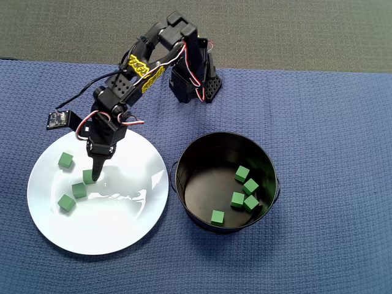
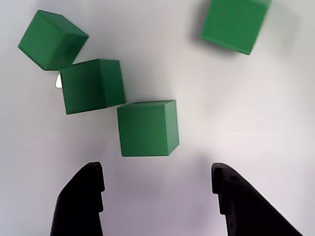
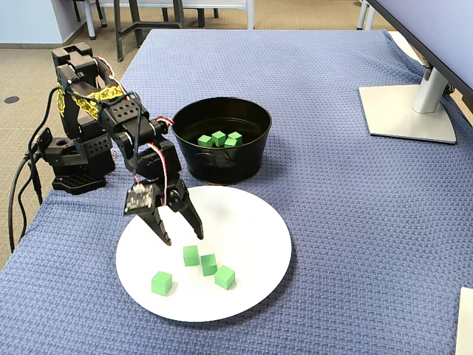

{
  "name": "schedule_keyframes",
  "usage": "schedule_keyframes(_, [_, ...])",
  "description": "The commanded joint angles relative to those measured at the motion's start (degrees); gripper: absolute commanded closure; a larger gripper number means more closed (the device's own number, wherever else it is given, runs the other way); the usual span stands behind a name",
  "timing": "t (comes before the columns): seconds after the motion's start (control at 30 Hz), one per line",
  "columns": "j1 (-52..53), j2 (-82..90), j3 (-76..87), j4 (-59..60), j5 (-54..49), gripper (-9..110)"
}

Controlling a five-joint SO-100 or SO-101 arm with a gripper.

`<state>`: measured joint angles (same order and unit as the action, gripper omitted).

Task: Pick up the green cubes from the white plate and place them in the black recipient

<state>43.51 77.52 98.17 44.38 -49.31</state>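
Note:
Several green cubes lie on the white plate [image 1: 122,226], which sits at the left in the overhead view. My gripper [image 2: 156,172] hangs open just above the plate, holding nothing. One green cube [image 2: 147,128] lies just ahead of the gap between the black fingers [image 2: 91,187]. Two more cubes [image 2: 92,85] [image 2: 51,39] lie further ahead on the left and another [image 2: 235,22] at the upper right. In the fixed view the gripper [image 3: 183,238] stands just behind the farthest cube. The black recipient [image 1: 184,184] stands right of the plate with several green cubes [image 1: 242,173] inside.
A blue woven cloth [image 1: 318,122] covers the table. The arm's base [image 1: 196,86] stands behind the plate and the pot. A monitor stand [image 3: 406,111] is at the far right in the fixed view. The table's left edge [image 3: 22,244] runs close to the base.

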Motion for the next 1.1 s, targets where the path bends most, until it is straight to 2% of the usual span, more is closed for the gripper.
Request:
schedule_keyframes(0.0, [-0.26,-1.67,-6.94,3.34,1.76,81])
schedule_keyframes(0.13, [-0.88,-5.80,-12.83,8.79,3.43,81])
schedule_keyframes(0.6, [-1.14,-15.29,-25.40,11.60,4.57,82])
schedule_keyframes(0.67, [-1.14,-15.38,-25.49,11.60,4.48,85])
schedule_keyframes(0.83, [-1.14,-16.00,-26.37,12.04,5.27,101])
schedule_keyframes(1.07, [-0.97,-14.77,-24.35,10.11,5.27,101])
